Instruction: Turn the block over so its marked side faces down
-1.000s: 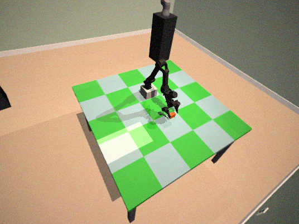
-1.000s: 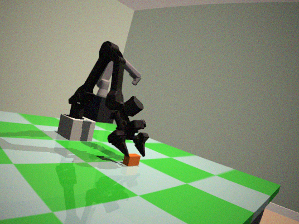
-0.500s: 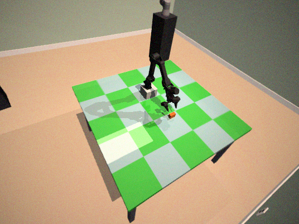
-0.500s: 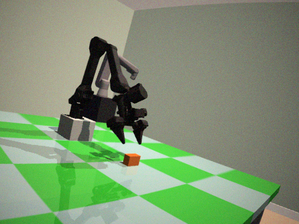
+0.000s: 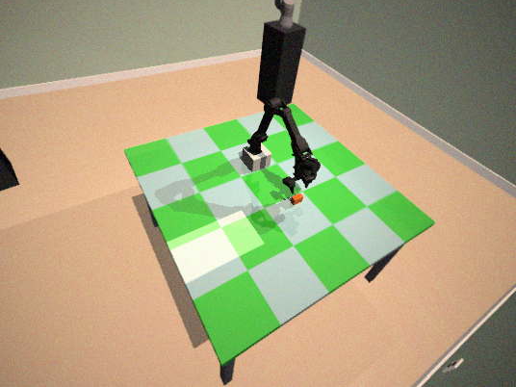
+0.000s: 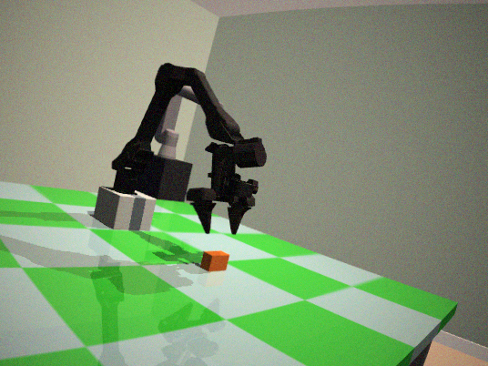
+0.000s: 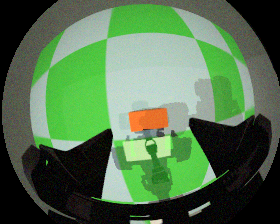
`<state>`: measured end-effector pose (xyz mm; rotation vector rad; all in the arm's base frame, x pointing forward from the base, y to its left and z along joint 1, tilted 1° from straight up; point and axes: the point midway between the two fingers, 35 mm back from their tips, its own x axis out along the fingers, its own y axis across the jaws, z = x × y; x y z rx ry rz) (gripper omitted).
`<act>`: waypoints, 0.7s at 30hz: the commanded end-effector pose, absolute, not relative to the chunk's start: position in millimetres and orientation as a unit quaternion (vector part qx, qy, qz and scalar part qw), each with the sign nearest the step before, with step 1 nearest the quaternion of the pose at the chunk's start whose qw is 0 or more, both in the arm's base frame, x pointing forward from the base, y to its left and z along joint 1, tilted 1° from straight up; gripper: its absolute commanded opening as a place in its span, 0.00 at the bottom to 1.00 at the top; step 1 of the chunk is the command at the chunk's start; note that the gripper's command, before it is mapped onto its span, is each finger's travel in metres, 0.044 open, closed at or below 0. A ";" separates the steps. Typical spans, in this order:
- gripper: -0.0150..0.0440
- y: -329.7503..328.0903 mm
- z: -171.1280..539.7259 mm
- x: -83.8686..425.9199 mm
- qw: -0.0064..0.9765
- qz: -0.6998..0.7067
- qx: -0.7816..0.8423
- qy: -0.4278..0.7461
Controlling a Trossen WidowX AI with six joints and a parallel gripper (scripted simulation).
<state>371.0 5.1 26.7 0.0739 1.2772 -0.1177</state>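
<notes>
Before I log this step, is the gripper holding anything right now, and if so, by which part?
Nothing is held: the gripper is open above the orange block, which rests on the table.

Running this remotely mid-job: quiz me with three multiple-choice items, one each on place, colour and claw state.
1. Where is the block?
A) On the floor
B) On the table
C) On the arm's base box

2. What colour are the block's visible faces?
A) Orange
B) Blue
C) Yellow

3. How is the claw?
A) Shut on the block
B) Shut, empty
C) Open, empty

1 B: the block rests on the checkered table.
2 A: every face in view is orange.
3 C: the claw has its fingers apart, above the block.
</notes>
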 end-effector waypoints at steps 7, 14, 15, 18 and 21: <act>1.00 1.8 48.2 381.6 0.712 -0.045 0.046 0.699; 1.00 1.8 36.9 382.2 0.712 -0.045 0.046 0.699; 1.00 1.8 24.3 382.3 0.712 -0.045 0.046 0.699; 1.00 1.8 13.1 382.1 0.712 -0.045 0.046 0.699; 1.00 1.8 11.2 382.1 0.712 -0.045 0.046 0.699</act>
